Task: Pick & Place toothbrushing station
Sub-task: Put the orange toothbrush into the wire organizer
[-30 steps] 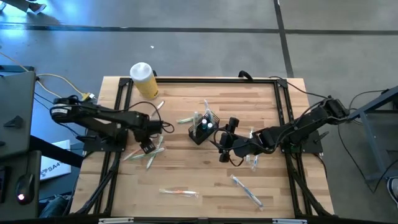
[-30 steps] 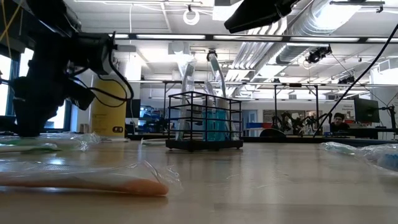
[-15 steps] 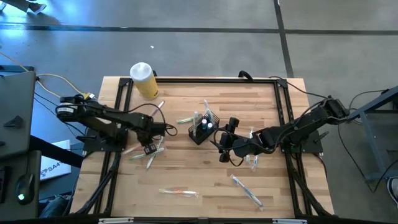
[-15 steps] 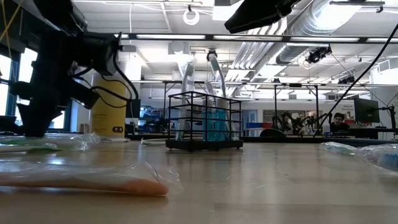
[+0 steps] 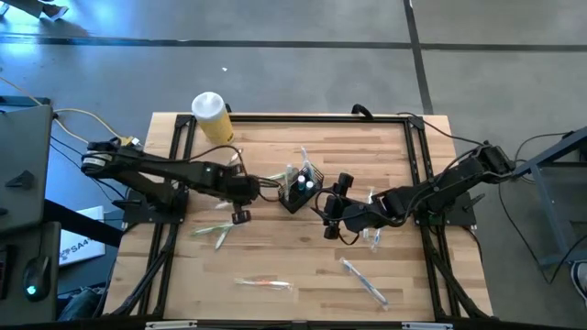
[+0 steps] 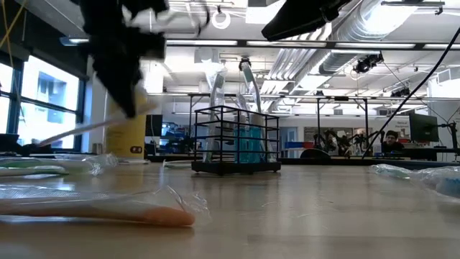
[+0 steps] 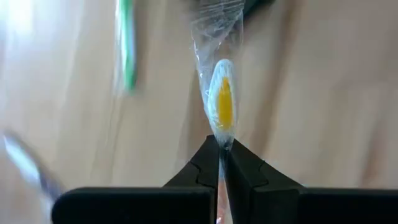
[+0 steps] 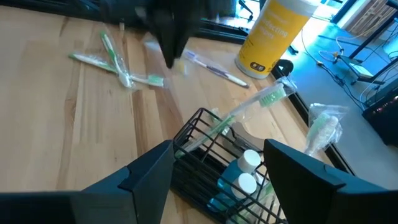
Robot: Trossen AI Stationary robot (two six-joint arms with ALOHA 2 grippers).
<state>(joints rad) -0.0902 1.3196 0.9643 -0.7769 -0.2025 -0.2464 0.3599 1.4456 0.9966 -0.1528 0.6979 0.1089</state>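
My left gripper (image 5: 241,216) is pinched tight on a wrapped toothbrush (image 7: 222,102) — the wrist view shows the yellow-orange head in its clear sleeve standing straight out from between my closed fingertips. In the low view the gripper is off the table and blurred, with a pale stick trailing down from it toward the left edge, which I take to be the rest of that brush.

What the next move turns on: the toothbrushing station (image 5: 301,186), the black wire caddy, stands near the middle of the table, a little toward the far edge, and it lies from my left gripper toward the right edge and slightly toward the far edge — near, not touching. The caddy stands upright with its open top up, two brushes already leaning out of it and blue bottles inside, so I judge that my brush's long axis must be tipped upright before it goes down through the top.

My left arm reaches in from the left edge, stretched nearly level across the table. My right gripper (image 5: 332,213) waits with its fingers spread wide, holding nothing, just beside the caddy on its right-edge side, and nearer to it than my left. The yellow jar (image 5: 212,117) stands at the far left corner, well apart.
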